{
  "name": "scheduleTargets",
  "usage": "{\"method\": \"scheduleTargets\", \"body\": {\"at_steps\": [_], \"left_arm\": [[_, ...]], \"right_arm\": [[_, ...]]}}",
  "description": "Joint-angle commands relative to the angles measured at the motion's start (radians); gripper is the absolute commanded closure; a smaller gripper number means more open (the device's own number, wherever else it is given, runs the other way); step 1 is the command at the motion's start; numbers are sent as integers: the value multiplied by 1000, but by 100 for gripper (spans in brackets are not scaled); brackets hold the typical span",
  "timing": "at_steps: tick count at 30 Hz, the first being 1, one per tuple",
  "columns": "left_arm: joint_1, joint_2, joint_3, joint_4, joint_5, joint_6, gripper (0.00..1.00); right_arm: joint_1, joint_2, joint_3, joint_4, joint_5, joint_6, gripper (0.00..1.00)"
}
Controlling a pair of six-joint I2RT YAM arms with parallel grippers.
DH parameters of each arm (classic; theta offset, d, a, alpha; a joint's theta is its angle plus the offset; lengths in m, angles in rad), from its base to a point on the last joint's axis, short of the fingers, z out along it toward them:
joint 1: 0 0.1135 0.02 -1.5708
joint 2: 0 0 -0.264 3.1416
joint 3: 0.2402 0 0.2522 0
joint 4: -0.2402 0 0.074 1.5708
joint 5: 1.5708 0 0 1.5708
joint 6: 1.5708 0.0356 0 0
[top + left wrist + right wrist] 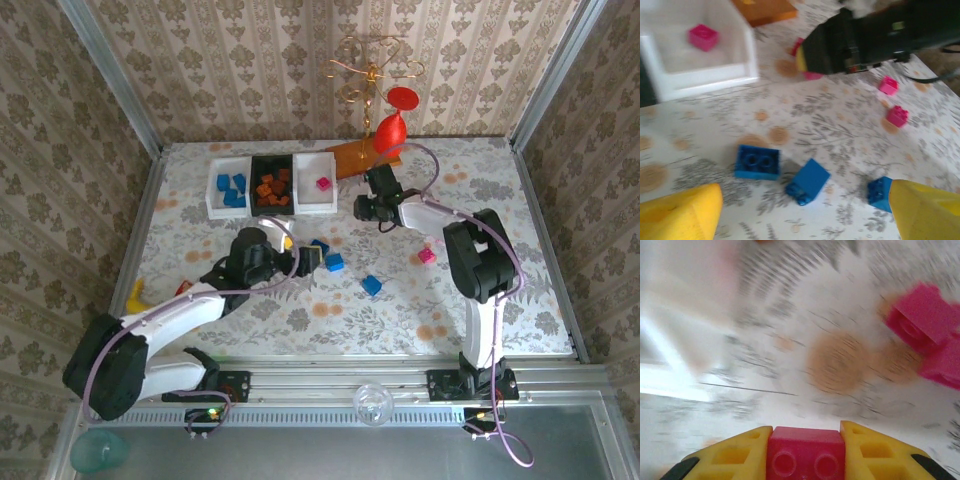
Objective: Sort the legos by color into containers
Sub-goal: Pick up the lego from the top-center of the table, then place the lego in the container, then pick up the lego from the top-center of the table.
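right gripper (805, 436) clamped on magenta brick (805, 458) | white bin (312, 207) holding magenta lies just left, slightly far | left gripper (805, 200) spread, empty

The left bin (213, 195) and right bin (308, 192) flank the middle bin (271, 158), touching it, each with lego bricks (232, 190) inside. The wooden base (355, 157) with a goblet (392, 128) at it lies right of the middle bin, past the right bin. In front of the middle bin are loose bricks (334, 262) and the left gripper (300, 255); front-right of it, the right gripper (362, 208) clamps a brick (805, 455).
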Motion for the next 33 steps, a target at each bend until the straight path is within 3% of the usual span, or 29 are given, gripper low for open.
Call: {"method": "scheduleTargets", "body": {"at_steps": [1, 13, 20, 26, 33], "left_arm": [[61, -66, -36, -18, -20, -47, 12], [107, -223, -74, -122, -28, -56, 12], [106, -238, -84, -127, -1, -63, 12], [104, -223, -83, -114, 23, -64, 12], [85, -196, -67, -83, 51, -62, 12]], "right_arm": [[44, -54, 43, 99, -64, 24, 69], [94, 285, 522, 50, -82, 50, 68], [93, 456, 802, -107, -85, 26, 57], [84, 362, 754, -129, -80, -12, 39], [72, 58, 381, -29, -77, -60, 30]]}}
